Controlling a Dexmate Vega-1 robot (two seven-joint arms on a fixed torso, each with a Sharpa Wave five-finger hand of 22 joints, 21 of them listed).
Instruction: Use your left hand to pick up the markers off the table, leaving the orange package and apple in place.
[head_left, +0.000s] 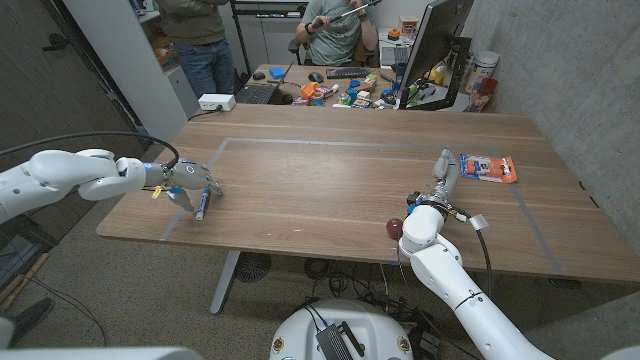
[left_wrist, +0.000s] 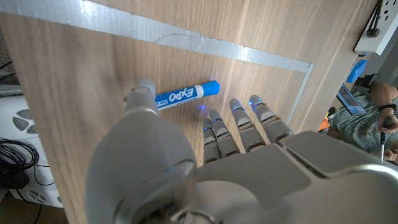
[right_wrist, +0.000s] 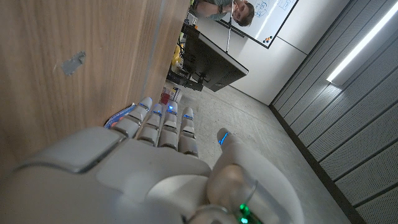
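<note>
the apple (head_left: 396, 227) at the bench's (head_left: 330, 190) near edge is half hidden behind the right arm. a blue marker (left_wrist: 186, 94) lies flat near the bench's left edge, just beyond the left robot hand (head_left: 190, 183), whose fingers (left_wrist: 239, 127) are spread and hold nothing; which end is capped is hard to tell. the right robot hand (head_left: 444, 168) stands open, empty, just beside the orange package (head_left: 488, 168). one person sits and another stands at a cluttered desk (head_left: 340, 90) behind.
</note>
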